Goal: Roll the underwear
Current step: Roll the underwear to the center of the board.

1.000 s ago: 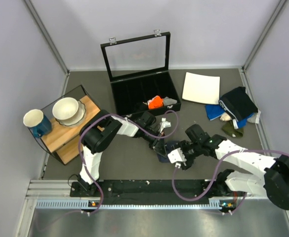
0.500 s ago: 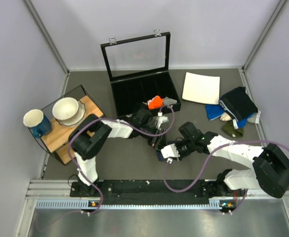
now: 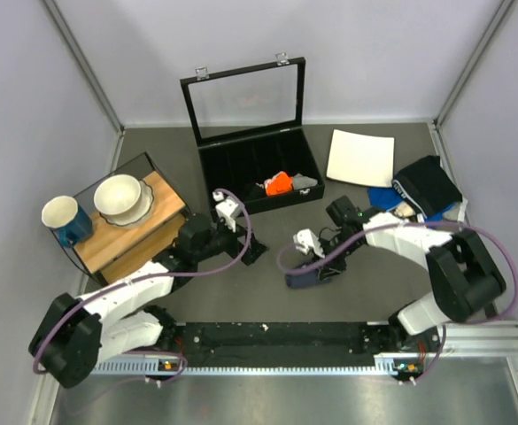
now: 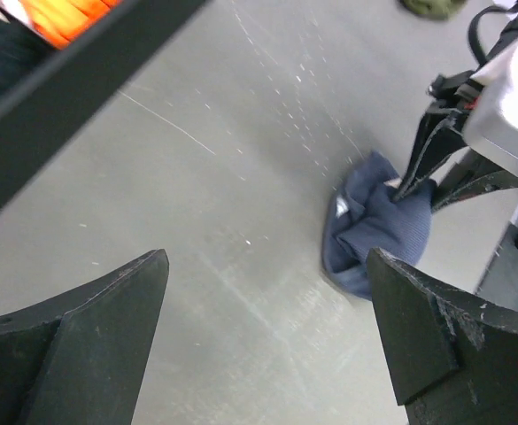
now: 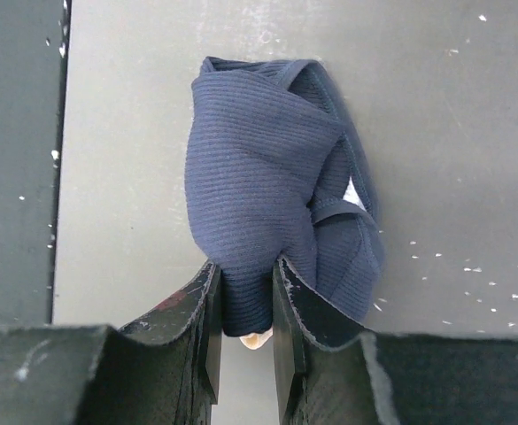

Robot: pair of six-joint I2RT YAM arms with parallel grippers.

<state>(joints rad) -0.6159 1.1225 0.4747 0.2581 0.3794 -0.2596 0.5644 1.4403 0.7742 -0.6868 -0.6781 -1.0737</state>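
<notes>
The underwear (image 3: pixel 300 278) is a bunched dark navy roll lying on the grey table a little right of centre. My right gripper (image 3: pixel 319 268) is shut on its near end. In the right wrist view the fingers (image 5: pixel 296 305) pinch a fold of the underwear (image 5: pixel 259 168), and a bit of pale waistband shows between them. My left gripper (image 3: pixel 255 251) stands wide open to the left of the roll, apart from it. In the left wrist view the underwear (image 4: pixel 374 226) lies beyond the open left gripper (image 4: pixel 267 258), which holds nothing.
A black case (image 3: pixel 305 166) with its lid up stands behind, holding an orange cloth (image 3: pixel 279 183) and a grey cloth (image 3: pixel 304 181). A white sheet (image 3: pixel 360 158) and a clothes pile (image 3: pixel 427 190) lie at the right. At the left is a wooden tray (image 3: pixel 157 232) with bowl (image 3: pixel 120 197) and mug (image 3: pixel 62 217).
My left gripper opened, let go of the underwear and drew back to the left. My right gripper closed on the roll, and its arm swung round.
</notes>
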